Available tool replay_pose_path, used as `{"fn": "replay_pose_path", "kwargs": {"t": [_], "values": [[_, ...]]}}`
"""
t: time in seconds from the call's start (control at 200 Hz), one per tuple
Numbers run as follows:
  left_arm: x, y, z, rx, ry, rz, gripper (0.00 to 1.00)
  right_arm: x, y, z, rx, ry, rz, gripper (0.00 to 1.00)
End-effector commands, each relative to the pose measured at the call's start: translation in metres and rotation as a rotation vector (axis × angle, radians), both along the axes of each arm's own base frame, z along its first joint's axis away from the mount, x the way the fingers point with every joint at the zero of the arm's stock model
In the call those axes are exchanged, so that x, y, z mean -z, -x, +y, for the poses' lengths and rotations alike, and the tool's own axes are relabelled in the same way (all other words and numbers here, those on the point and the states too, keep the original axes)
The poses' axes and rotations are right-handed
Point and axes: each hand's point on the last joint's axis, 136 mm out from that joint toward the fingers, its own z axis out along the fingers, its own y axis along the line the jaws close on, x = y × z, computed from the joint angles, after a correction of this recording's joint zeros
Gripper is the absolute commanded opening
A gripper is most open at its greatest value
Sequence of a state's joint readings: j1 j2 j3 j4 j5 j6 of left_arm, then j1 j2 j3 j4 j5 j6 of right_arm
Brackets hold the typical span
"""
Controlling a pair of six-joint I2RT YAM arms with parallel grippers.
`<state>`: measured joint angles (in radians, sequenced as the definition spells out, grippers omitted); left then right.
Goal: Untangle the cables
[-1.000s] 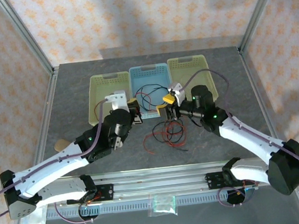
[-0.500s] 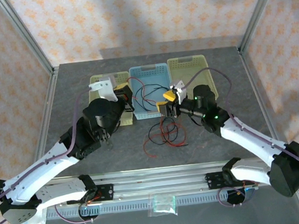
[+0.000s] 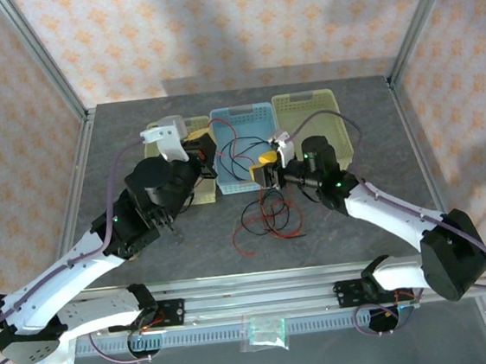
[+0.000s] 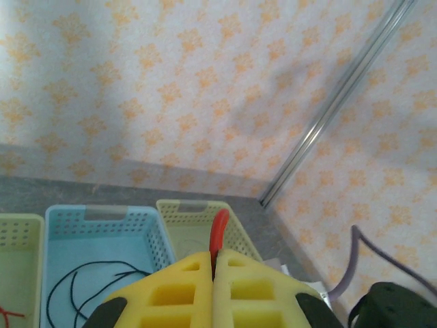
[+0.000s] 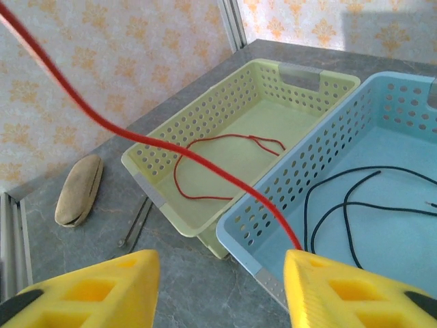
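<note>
From above, judged to be mid-separation: one strand held out of the heap, sorting by colour under way. On the grey speckled table (image 3: 115, 126), just in front of the blue basket (image 3: 240, 111), a loose tangle of cables (image 3: 269, 218): thin red and black wire in overlapping loops. Left gripper (image 3: 203, 149) over the seam between the left yellow-green basket (image 3: 192, 123) and the blue one. Right gripper (image 3: 263, 169) at the blue basket's near edge, above the tangle.

Through the left wrist camera: blocky yellow fingers (image 4: 184, 294), foam-like, pressed flat together and pinching a stretched red cable (image 4: 220, 232), its end poking up between the tips. Below, perforated plastic walls with rounded corners, and a black cable (image 4: 72, 277) curled on the blue floor.

Through the right wrist camera: matching yellow fingers (image 5: 89, 287) standing well apart, gripping nothing. Probably the same red strand slanting down from the upper left to one fingertip, touching it but unclamped as far as can be told. In the left basket, a red cable loop (image 5: 218, 160) lying slack. On the table beside it, a tan oblong object (image 5: 78, 181), identity unclear.

Next, probably: close the right fingers on the red strand near the heap, then draw apart slowly. Limp, springy wire, likely to drag black loops along if yanked.
</note>
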<state>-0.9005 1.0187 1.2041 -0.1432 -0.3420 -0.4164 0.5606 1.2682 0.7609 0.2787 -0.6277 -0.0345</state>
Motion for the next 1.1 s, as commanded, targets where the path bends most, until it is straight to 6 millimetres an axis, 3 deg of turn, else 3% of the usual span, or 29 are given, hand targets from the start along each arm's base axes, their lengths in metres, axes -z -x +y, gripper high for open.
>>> {"fn": "replay_pose_path", "kwargs": {"t": [0.0, 0.305, 0.541, 0.701, 0.926, 1.096], "values": [[-0.038, 0.005, 0.004, 0.021, 0.059, -0.075, 0.00, 0.003, -0.006, 0.005, 0.020, -0.041, 0.015, 0.48], [-0.081, 0.006, 0.006, 0.038, 0.100, -0.137, 0.00, 0.024, -0.018, 0.012, 0.066, -0.032, 0.070, 0.39], [-0.107, -0.004, 0.014, -0.005, 0.094, -0.166, 0.00, 0.044, -0.010, -0.002, 0.112, 0.010, 0.105, 0.31], [-0.121, -0.012, 0.025, -0.045, 0.095, -0.178, 0.00, 0.056, 0.002, -0.013, 0.131, 0.023, 0.125, 0.30], [-0.123, -0.031, 0.039, -0.141, 0.031, -0.135, 0.00, 0.051, 0.019, -0.024, 0.128, 0.019, 0.117, 0.41], [-0.109, -0.051, 0.060, -0.258, -0.009, -0.065, 0.00, 0.024, 0.035, -0.037, 0.124, 0.012, 0.026, 0.58]]}}
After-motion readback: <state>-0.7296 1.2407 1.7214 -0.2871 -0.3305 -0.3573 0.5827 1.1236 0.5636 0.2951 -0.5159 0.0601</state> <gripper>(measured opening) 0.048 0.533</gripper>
